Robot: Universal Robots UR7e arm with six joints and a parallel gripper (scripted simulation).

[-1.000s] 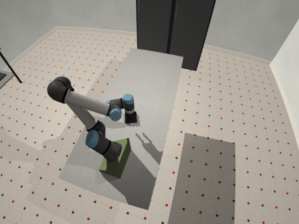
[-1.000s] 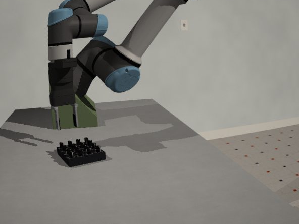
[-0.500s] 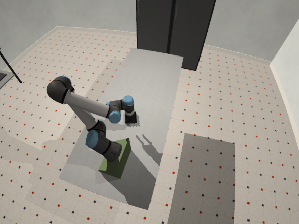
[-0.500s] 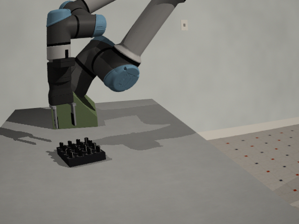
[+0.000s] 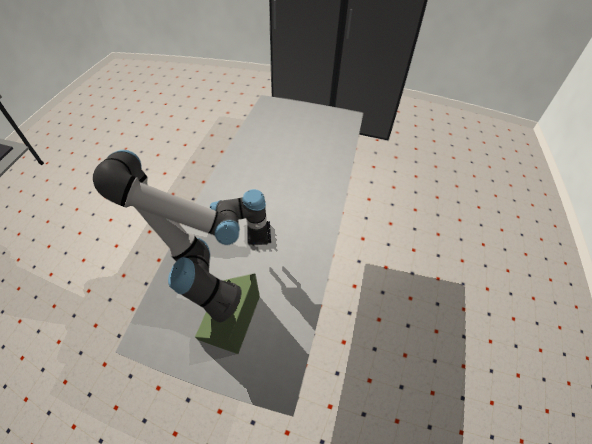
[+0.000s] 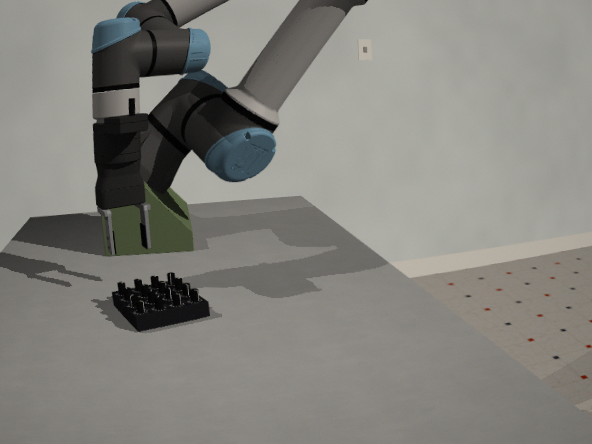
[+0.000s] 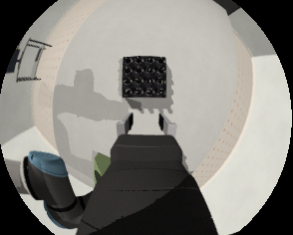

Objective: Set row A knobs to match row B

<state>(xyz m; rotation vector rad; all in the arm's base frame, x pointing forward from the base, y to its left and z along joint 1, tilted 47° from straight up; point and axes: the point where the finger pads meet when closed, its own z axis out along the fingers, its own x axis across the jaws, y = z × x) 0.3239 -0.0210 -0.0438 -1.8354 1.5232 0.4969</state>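
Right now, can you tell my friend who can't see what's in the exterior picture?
A robot arm's open hand points down, holding nothing. In front of it, a black knob box sits on a gray table.
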